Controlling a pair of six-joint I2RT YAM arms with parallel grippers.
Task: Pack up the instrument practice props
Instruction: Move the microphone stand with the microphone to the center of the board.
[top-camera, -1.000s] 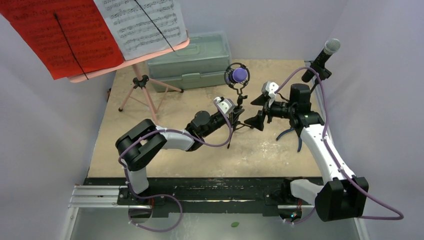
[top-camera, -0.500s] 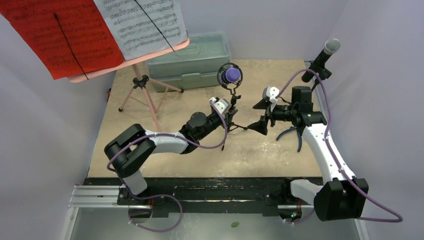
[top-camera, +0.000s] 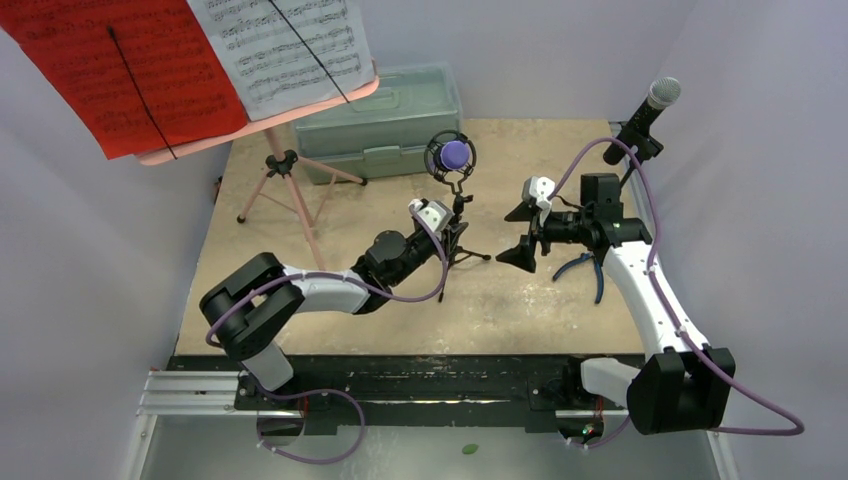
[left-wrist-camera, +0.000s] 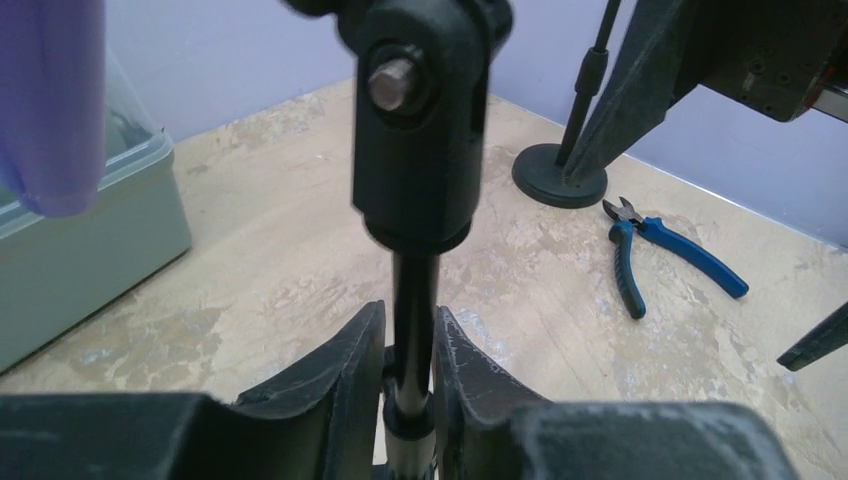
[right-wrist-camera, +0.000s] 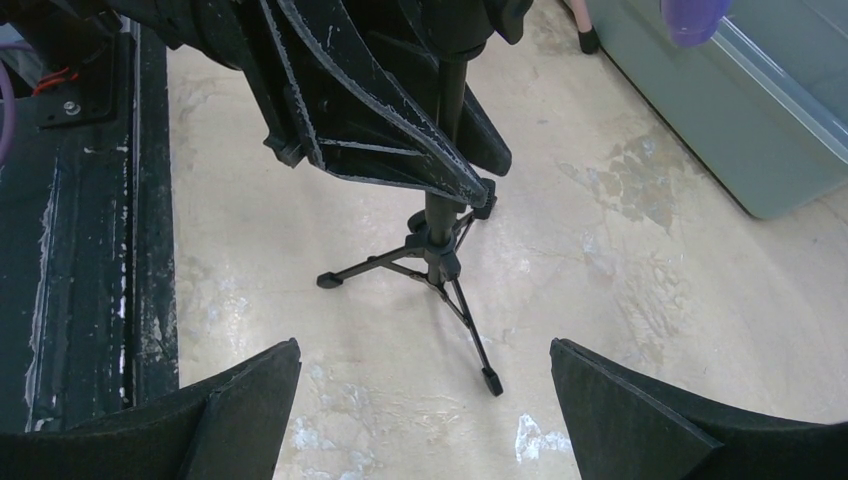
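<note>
Pale lilac walls enclose a mottled beige tabletop (top-camera: 560, 300). The left gripper (left-wrist-camera: 408, 335) has its black fingers (left-wrist-camera: 345, 365) clamped on the thin black stem (left-wrist-camera: 412, 285) of a small tripod mount (right-wrist-camera: 440, 262), and its arm stretches low toward frame centre. The purple microphone (top-camera: 455, 153) tops that upright stem, above the fingers. At centre-right, the right gripper (right-wrist-camera: 422, 350) gapes wide, grasping nothing, facing the mount.
</note>
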